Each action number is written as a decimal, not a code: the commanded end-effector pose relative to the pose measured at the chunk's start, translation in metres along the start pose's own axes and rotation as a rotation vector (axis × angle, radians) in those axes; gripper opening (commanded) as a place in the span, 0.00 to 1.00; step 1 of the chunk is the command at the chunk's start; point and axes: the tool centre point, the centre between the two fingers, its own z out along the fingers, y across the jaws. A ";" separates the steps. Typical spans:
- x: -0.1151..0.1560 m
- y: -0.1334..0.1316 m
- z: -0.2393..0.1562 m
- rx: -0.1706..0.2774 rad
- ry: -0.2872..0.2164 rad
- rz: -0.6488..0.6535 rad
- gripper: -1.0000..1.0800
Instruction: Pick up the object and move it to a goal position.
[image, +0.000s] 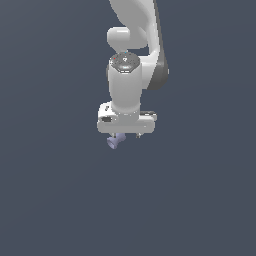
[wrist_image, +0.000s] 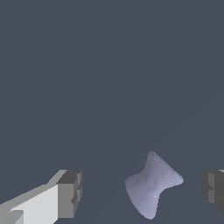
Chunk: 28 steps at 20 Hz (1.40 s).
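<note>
Below the white gripper (image: 127, 135), at about seven o'clock, sits the object (image: 114, 142) (pale lavender-blue, flared). Wrist view: the object (wrist_image: 153, 184) lies between spread jaws, untouched by either finger (wrist_image: 70, 193).

A plain, dark slate-blue backdrop (image: 50, 200) fills the exterior view from twelve o'clock round to six, with no seam between floor and wall. No furniture, window or lamp shows. The light is soft and even, and the tone is a shade paler toward six o'clock. The wrist view shows the same flat blue-grey surface (wrist_image: 109, 65), with a faint lighter diagonal band toward four o'clock.
</note>
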 end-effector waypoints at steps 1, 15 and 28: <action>0.000 0.000 0.000 0.000 0.000 0.000 0.96; -0.006 0.021 -0.004 0.011 -0.016 0.067 0.96; -0.026 0.031 0.024 0.010 -0.019 0.263 0.96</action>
